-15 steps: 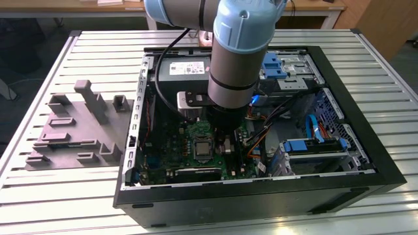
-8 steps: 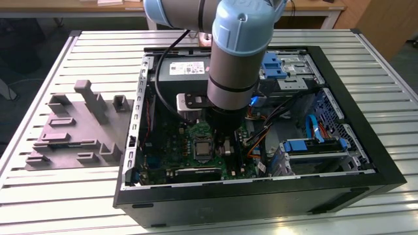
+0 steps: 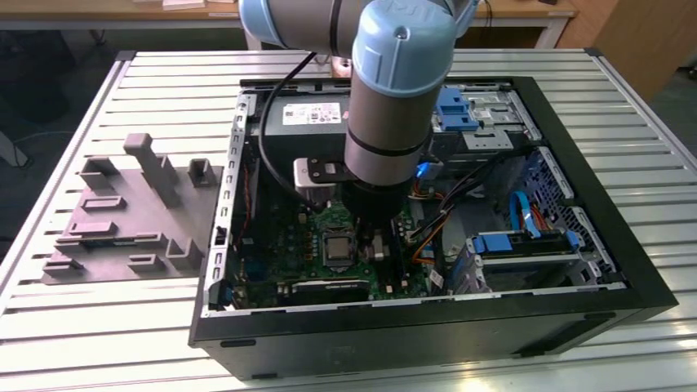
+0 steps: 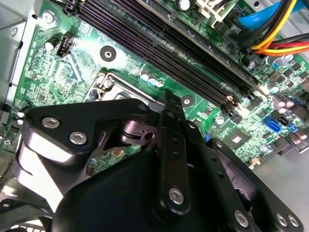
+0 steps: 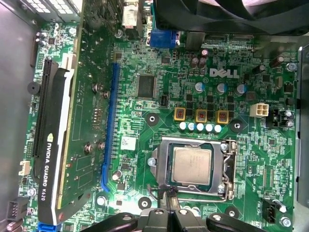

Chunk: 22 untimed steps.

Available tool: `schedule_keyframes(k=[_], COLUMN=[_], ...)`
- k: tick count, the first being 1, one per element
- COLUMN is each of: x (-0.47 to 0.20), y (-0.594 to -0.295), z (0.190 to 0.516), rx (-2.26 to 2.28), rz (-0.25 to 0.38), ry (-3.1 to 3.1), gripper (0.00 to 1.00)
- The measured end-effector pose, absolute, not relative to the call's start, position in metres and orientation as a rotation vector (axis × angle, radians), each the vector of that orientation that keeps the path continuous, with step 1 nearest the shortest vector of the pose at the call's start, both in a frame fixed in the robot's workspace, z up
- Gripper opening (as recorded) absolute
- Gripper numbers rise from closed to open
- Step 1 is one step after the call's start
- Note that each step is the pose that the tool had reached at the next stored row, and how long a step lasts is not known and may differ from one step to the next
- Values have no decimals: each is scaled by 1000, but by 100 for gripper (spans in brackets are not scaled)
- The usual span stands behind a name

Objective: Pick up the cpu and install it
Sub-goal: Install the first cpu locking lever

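Note:
The cpu (image 5: 191, 166), a pale silvery square chip, lies flat inside the black metal-framed socket (image 5: 227, 166) on the green motherboard. In the exterior view the socket (image 3: 335, 247) sits just to the left of the arm's black wrist. My gripper (image 5: 169, 195) hovers low at the socket's edge, a short way from the cpu, with its fingers drawn together and nothing between them. In the second wrist view the gripper (image 4: 168, 99) points at the socket's corner, and its black body hides most of the socket.
The open computer case (image 3: 610, 269) surrounds the arm (image 3: 387, 106). A graphics card (image 5: 48, 145) stands beside the socket, and memory slots (image 4: 159, 43) and cables (image 4: 285, 29) are close by. A grey box (image 3: 310, 114) lies at the back. A grey fixture (image 3: 120, 212) rests on the table.

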<state>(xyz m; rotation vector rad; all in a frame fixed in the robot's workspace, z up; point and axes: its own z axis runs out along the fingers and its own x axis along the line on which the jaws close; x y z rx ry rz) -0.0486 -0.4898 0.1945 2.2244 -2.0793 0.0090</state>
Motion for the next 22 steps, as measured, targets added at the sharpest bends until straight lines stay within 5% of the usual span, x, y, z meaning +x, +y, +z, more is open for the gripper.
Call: schedule_keyframes(k=[22], x=[-45], y=[-490], z=[187], rx=[2224], rz=[9], ry=[-2079], gripper=[11])
